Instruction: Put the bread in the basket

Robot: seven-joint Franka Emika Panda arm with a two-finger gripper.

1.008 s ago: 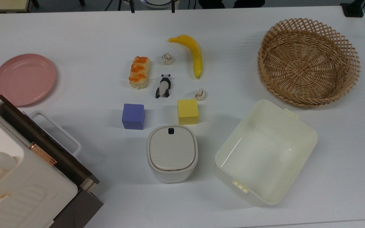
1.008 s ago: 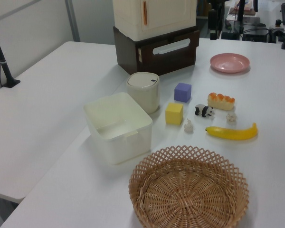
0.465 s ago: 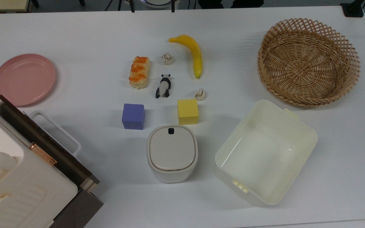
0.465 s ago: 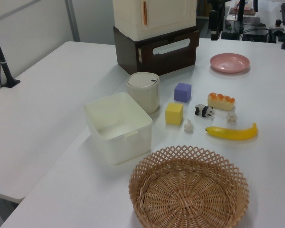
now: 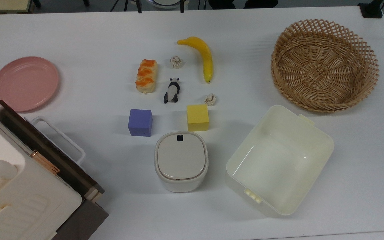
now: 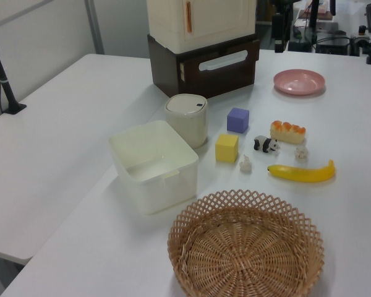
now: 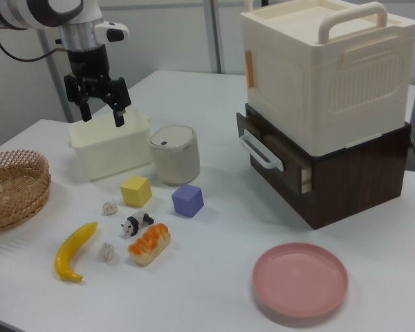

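Note:
The bread (image 5: 146, 76) (image 6: 287, 131) (image 7: 149, 243), a pale-tan loaf with three orange-brown bumps, lies on the white table beside a small panda figure (image 5: 172, 90). The round wicker basket (image 5: 324, 65) (image 6: 246, 245) (image 7: 12, 187) stands far off at the top view's right, with nothing in it. In the right view my gripper (image 7: 102, 114) hangs high above the cream tub (image 7: 111, 148), fingers spread open with nothing between them, well away from the bread.
A yellow banana (image 5: 202, 56), two small knotted balls (image 5: 176, 61), a purple cube (image 5: 140, 122), a yellow cube (image 5: 197, 117), a lidded white bin (image 5: 181, 161) and a pink plate (image 5: 25, 83) share the table. A cream box on a brown drawer unit (image 7: 330, 104) stands at the right view's right.

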